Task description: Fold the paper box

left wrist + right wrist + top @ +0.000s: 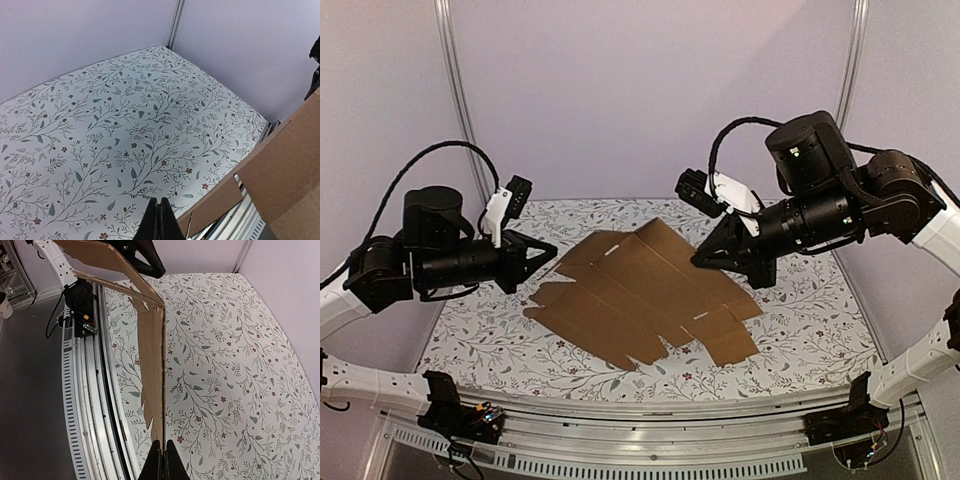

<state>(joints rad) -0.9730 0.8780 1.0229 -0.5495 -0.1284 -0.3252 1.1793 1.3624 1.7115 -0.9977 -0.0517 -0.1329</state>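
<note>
The paper box [640,295] is a flat brown die-cut sheet with flaps and notches, spread over the middle of the table. My right gripper [698,262] is shut on its far right edge. In the right wrist view the sheet [152,355] runs edge-on away from the pinching gripper [163,445], raised above the table. My left gripper [552,250] hovers at the sheet's left corner with its jaws shut. In the left wrist view nothing sits between the left gripper's [160,202] fingers, and the cardboard [285,170] lies just to their right.
A floral cloth [800,330] covers the table. An aluminium rail [640,440] runs along the near edge and shows beside the sheet in the right wrist view [90,405]. Pale walls and metal posts [460,110] close the back and sides.
</note>
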